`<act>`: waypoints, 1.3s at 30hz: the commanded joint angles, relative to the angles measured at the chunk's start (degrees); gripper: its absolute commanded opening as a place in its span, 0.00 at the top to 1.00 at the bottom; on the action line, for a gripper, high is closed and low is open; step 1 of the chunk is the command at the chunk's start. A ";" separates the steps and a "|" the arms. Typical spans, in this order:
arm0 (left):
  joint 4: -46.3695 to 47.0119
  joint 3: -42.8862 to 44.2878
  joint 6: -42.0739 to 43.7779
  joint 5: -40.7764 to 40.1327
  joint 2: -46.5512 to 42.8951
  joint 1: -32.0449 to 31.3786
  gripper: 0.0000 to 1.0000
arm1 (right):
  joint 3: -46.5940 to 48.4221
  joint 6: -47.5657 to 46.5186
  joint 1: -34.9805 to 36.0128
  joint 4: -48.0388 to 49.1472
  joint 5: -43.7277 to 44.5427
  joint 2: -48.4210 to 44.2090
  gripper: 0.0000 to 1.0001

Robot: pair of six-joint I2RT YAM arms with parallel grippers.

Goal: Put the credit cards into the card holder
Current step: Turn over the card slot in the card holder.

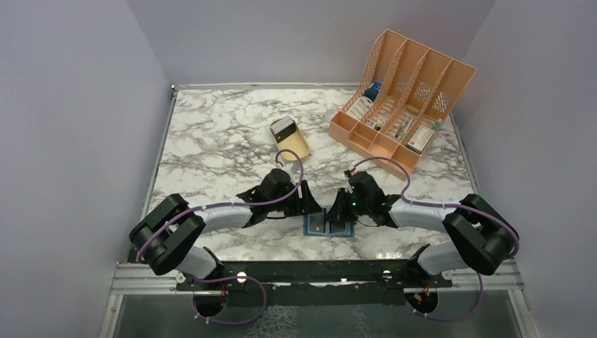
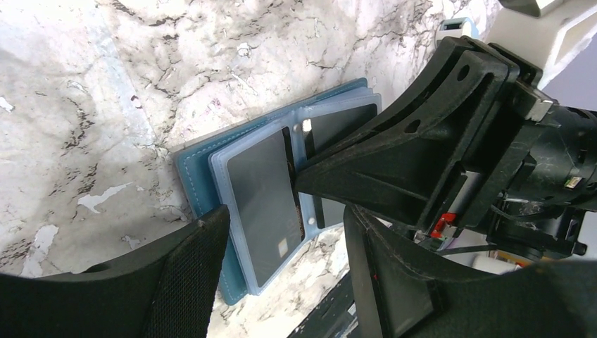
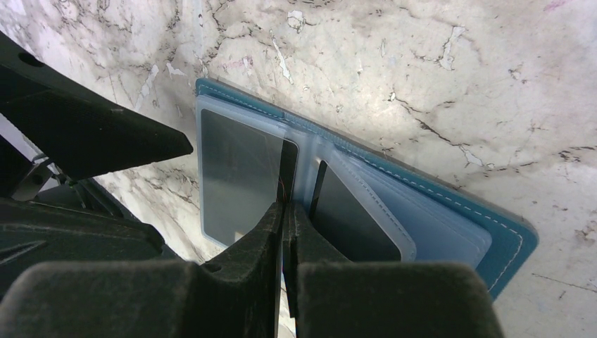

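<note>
The card holder (image 1: 328,227) lies open near the table's front edge, with pale blue pockets (image 3: 436,225) on a teal back (image 2: 193,176). One dark credit card (image 2: 264,197) sits in its left pocket (image 3: 239,176). Another dark card (image 3: 352,218) lies in the right one. My right gripper (image 3: 285,205) is shut over the holder's spine. My left gripper (image 2: 286,210) hangs open just above the holder's left half, holding nothing. A pale-faced card (image 1: 284,128) rests in the tan tray.
The tan oval tray (image 1: 296,146) stands mid-table behind the arms. An orange slotted rack (image 1: 401,98) with small items stands at the back right. Both grippers (image 1: 310,204) (image 1: 343,209) are close together over the holder, next to the table's front rail (image 1: 317,271).
</note>
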 commanded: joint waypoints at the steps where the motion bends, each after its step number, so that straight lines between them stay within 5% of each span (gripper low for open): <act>1: 2.95 1.07 0.14 1.83 1.32 -0.25 0.37 | -1.29 -0.46 0.47 -1.62 -0.30 0.39 0.94; 39: 9.00 0.72 -5.60 7.08 0.17 -0.40 0.37 | 0.05 -0.58 0.47 -2.25 -0.73 -0.60 0.90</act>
